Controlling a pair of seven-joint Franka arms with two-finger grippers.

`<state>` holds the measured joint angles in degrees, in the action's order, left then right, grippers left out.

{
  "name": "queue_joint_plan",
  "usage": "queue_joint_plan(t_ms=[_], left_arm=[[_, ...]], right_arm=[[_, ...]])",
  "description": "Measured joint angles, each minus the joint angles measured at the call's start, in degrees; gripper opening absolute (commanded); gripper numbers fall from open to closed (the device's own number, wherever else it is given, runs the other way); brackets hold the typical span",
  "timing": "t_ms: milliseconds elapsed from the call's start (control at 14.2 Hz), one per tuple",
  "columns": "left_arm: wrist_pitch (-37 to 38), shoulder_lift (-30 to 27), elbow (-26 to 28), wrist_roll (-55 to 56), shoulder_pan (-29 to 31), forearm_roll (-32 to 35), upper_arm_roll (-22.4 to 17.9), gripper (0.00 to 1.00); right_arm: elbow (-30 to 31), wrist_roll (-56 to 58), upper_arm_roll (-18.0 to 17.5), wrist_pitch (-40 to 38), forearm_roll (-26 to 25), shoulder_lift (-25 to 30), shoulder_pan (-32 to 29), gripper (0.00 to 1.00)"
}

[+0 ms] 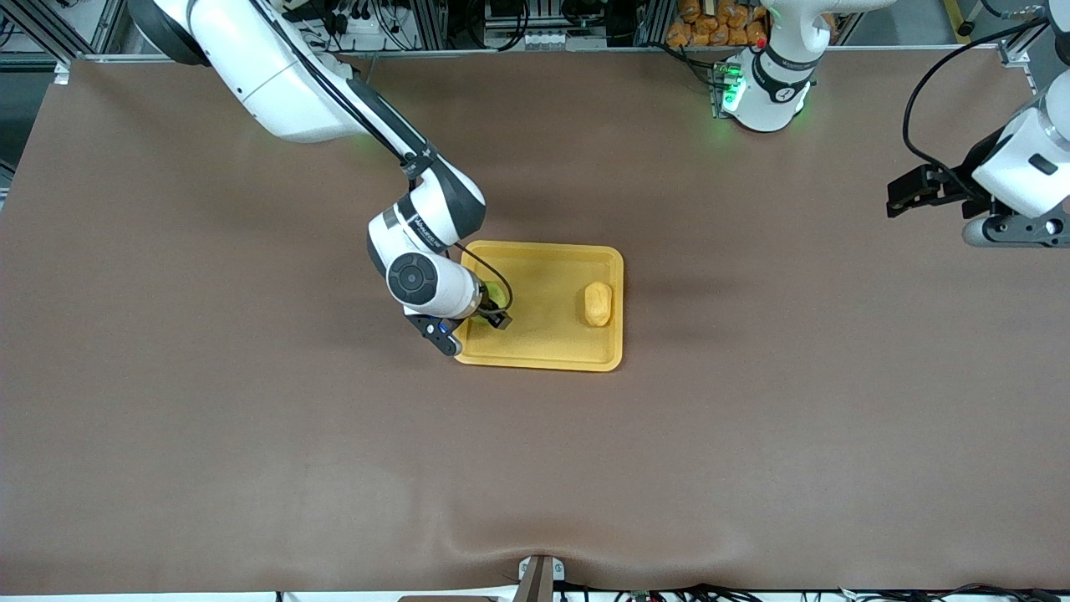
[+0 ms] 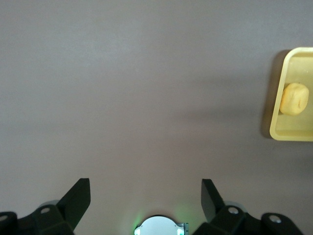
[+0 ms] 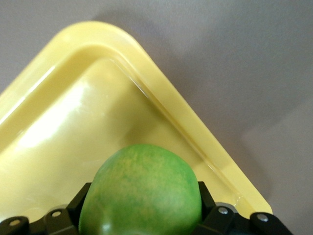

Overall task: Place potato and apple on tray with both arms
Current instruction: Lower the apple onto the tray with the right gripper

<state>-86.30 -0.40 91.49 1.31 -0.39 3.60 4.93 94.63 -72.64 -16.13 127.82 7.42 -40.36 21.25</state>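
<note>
The yellow tray (image 1: 543, 355) lies mid-table. The potato (image 1: 598, 303) lies in it at the end toward the left arm; it also shows in the left wrist view (image 2: 295, 98) on the tray (image 2: 275, 125). My right gripper (image 1: 489, 308) is over the tray's end toward the right arm, shut on the green apple (image 1: 495, 293). In the right wrist view the apple (image 3: 142, 193) fills the space between the fingers, low over the tray's corner (image 3: 161, 103). My left gripper (image 1: 936, 188) is open and empty, raised over bare table at the left arm's end; it is moving.
The brown table cover (image 1: 752, 418) spreads around the tray. The left arm's base (image 1: 765, 92) glows green at the table's edge farthest from the camera. Cables and orange items lie past that edge.
</note>
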Motion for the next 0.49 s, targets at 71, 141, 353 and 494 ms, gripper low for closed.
queue_joint_plan(t_ms=[71, 141, 353, 494], left_arm=[[-0.1, -0.2, 0.1, -0.5, -0.2, 0.0, 0.0, 1.00], [-0.1, -0.3, 0.0, -1.4, -0.3, 0.0, 0.0, 1.00], [-0.2, -0.4, -0.2, -3.6, -0.5, 0.0, 0.0, 1.00], [-0.1, -0.5, -0.2, -3.8, -0.5, 0.0, 0.0, 1.00]], right_arm=[[0.0, -0.2, 0.1, 0.0, 0.0, -0.2, 0.0, 0.27], [0.0, -0.3, 0.1, 0.2, 0.0, -0.4, 0.0, 0.50], [-0.1, -0.8, 0.2, 1.4, 0.0, -0.9, 0.0, 1.00], [-0.1, -0.9, 0.2, 1.8, 0.0, -1.1, 0.0, 1.00]])
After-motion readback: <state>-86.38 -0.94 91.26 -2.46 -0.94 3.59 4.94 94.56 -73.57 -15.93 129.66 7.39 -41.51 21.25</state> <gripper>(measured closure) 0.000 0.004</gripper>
